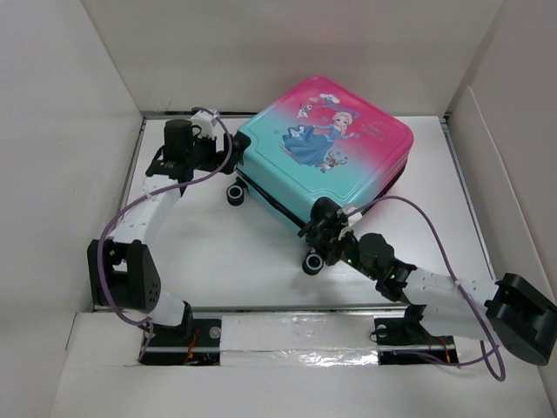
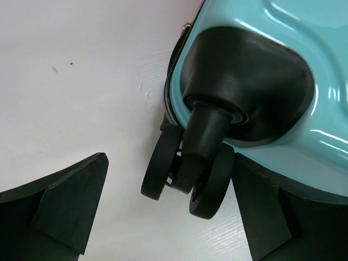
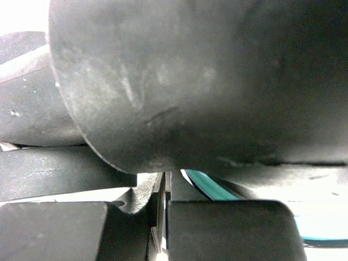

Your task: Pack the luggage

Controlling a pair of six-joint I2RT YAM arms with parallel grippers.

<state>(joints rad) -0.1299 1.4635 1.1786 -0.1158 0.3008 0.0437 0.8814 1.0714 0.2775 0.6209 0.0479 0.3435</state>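
Note:
The luggage (image 1: 326,144) lies flat and closed on the white table, princess print up, pink at the far side and teal at the near side. My left gripper (image 1: 224,158) is at its left corner. In the left wrist view the left gripper (image 2: 168,163) is open, its fingers (image 2: 70,201) either side of a black twin wheel (image 2: 185,174) under the teal shell (image 2: 321,125). My right gripper (image 1: 320,228) is at the near corner. In the right wrist view the right gripper (image 3: 165,209) is shut on a thin metal zipper pull (image 3: 161,217), under a dark wheel housing (image 3: 190,81).
Two more wheels show in the top view, one at the left (image 1: 235,195) and one at the near corner (image 1: 313,262). White walls (image 1: 52,131) box in the table on three sides. Purple cables (image 1: 435,235) loop from both arms.

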